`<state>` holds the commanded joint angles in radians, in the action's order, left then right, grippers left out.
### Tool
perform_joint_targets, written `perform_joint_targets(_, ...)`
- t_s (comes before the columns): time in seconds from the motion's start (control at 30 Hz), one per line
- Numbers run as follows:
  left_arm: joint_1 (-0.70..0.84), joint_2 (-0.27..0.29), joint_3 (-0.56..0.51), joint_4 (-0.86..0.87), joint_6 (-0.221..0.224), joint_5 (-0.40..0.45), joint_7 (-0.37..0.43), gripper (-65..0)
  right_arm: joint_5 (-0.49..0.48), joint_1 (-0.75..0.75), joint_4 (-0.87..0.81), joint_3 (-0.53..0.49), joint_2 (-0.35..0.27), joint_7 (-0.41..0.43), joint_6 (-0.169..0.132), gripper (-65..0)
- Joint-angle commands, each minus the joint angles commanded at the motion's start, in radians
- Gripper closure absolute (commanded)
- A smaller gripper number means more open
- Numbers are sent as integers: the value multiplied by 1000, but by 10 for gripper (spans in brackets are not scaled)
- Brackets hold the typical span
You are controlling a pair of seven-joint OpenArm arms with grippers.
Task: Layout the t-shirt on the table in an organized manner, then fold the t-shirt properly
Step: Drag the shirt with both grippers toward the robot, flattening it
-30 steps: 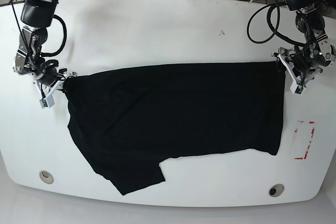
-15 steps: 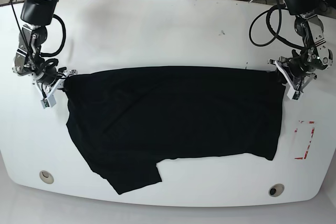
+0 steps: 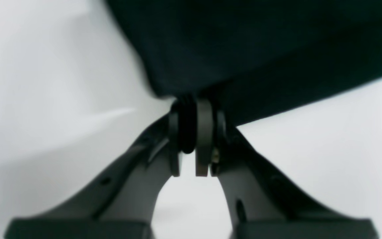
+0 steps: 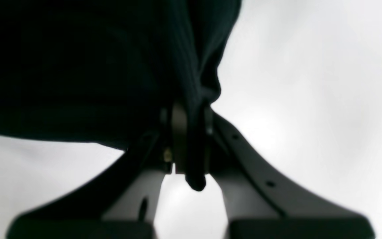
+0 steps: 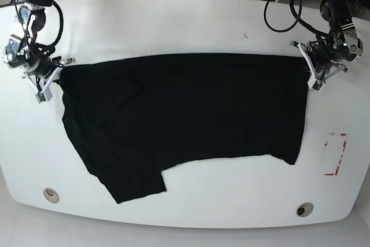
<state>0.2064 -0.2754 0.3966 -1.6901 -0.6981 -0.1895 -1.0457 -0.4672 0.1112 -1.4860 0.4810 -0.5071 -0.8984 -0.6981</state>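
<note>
The black t-shirt (image 5: 185,114) lies spread across the white table (image 5: 173,21), its far edge pulled straight between the two arms and one sleeve pointing to the near left. My left gripper (image 5: 309,69) is at the shirt's far left corner, shut on the fabric (image 3: 191,132). My right gripper (image 5: 56,76) holds the far right corner, shut on a bunched fold (image 4: 196,149). In both wrist views black cloth fills the upper part above closed jaws.
A red dashed rectangle mark (image 5: 335,154) sits near the right edge. Two grey grommet holes (image 5: 51,194) (image 5: 304,209) lie along the near edge. Cables hang behind the far edge of the table.
Both grippers have moved toward the far side of the table, dragging the shirt's top edge with them. The whole shirt has shifted away from the near edge and to the left.
</note>
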Motion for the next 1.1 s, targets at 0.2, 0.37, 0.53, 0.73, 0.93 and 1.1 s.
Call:
perform_joint_targets(0.2,140,0,0,-146,0,0,-3,-43,0,141,-109,63,20,-54,0,0)
perform_joint_targets(0.37,201,0,0,-163,0,0,-3,-43,3,219,-187,126,58,-81,0,0)
perform_joint_targets(0.53,262,0,0,-163,0,-2,-3,-43,2,298,-249,129,64,-91,0,0)
perform_joint_targets(0.73,307,0,3,-164,0,-2,-3,-43,8,358,-315,167,106,-94,0,0)
perform_joint_targets(0.93,322,0,17,-175,0,-3,-3,-44,6,394,-328,186,118,-94,0,0)
perform_joint_targets(1.1,324,-25,18,-178,0,-3,-3,-47,2,411,-330,186,120,-94,0,-2)
